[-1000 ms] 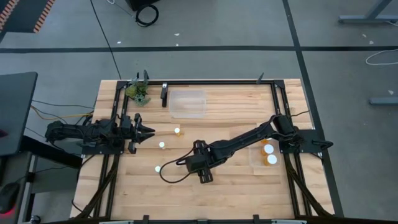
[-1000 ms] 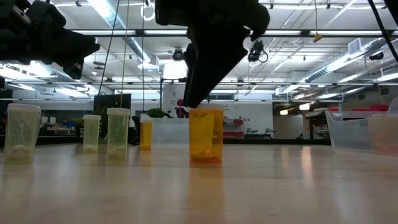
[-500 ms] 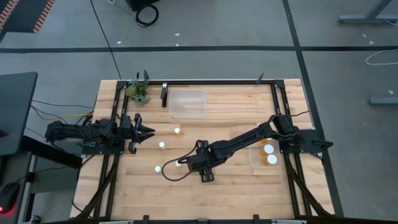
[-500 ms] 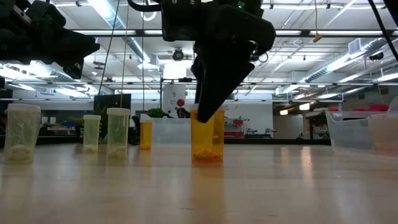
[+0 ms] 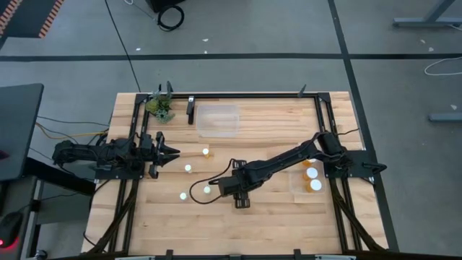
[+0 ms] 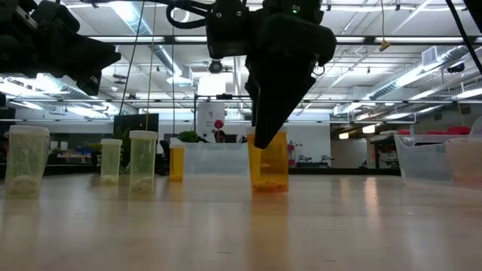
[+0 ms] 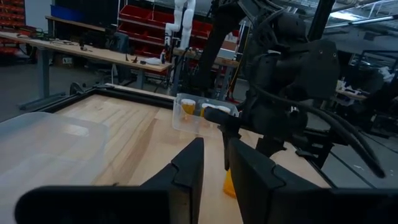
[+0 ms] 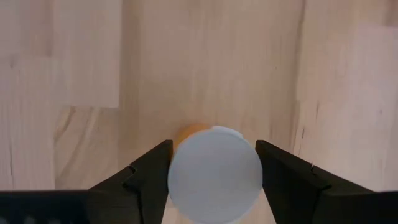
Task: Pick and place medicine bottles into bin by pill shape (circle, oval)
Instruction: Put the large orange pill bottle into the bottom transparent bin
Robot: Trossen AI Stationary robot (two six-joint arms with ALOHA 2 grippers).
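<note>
My right gripper [image 8: 214, 163] points down at the middle of the table [image 5: 232, 185] and is shut on an orange pill bottle with a white cap [image 8: 214, 174]. The same bottle shows under the dark gripper in the low view [image 6: 269, 162]. Its cap is hidden by the wrist in the high view. Several other white-capped bottles stand upright on the wood: [image 5: 206, 152], [image 5: 188, 168], [image 5: 182, 196], [image 5: 207, 190]. My left gripper [image 7: 213, 168] waits at the table's left [image 5: 167, 151], empty, with a narrow gap between its fingers. My right gripper pinches the bottle at its round white cap [image 8: 180, 177], one finger [image 8: 146, 177] on each side. The fingers come from above, pointing down. The bottle hangs upright below them, its base [image 6: 269, 187] at or just above the table; which, I cannot tell.
A small clear bin [image 5: 296, 180] at the table's right holds three capped bottles [image 5: 312, 173]. A larger clear bin [image 5: 218, 120] sits at the far middle. A small green plant [image 5: 160, 107] stands at the far left corner. A black cable [image 5: 198, 198] loops beside the right gripper.
My right gripper has gone toward the table's right edge with the orange bottle, which stays upright and low over the wood. The move has uncovered a capped bottle that stood under the arm.
</note>
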